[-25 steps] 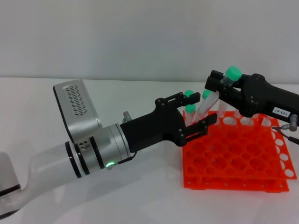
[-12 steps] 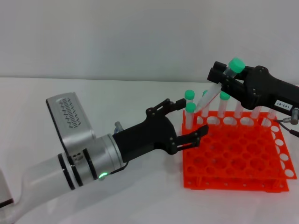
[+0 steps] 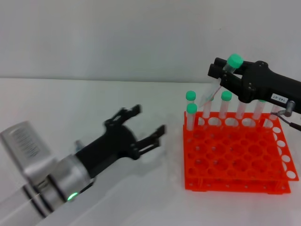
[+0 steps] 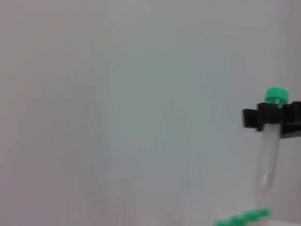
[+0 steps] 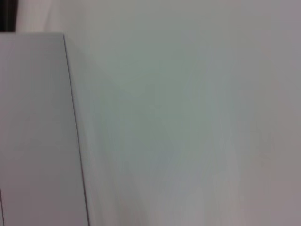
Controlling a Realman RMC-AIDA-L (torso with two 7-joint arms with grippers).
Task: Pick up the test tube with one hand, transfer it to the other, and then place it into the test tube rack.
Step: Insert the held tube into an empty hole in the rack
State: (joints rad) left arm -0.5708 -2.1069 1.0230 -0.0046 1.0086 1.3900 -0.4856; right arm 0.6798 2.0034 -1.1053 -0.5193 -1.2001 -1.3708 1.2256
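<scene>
My right gripper (image 3: 225, 75) hangs above the back row of the orange-red test tube rack (image 3: 235, 182), shut on the test tube (image 3: 233, 61). The tube's green cap sticks up above the fingers, and its clear body slants down to the left toward the rack. In the left wrist view the same test tube (image 4: 270, 150) hangs from the right gripper (image 4: 273, 117). My left gripper (image 3: 148, 121) is open and holds nothing, low over the table to the left of the rack and well apart from it.
Several other green-capped tubes (image 3: 190, 96) stand upright in the rack's back rows. A white table (image 3: 94, 99) lies under everything, with a pale wall behind. The right wrist view holds a grey panel at the left beside a white surface (image 5: 188, 117).
My left arm has pulled back left and down, away from the rack and the tube. The right gripper keeps hold of the tube and has shifted only slightly.
</scene>
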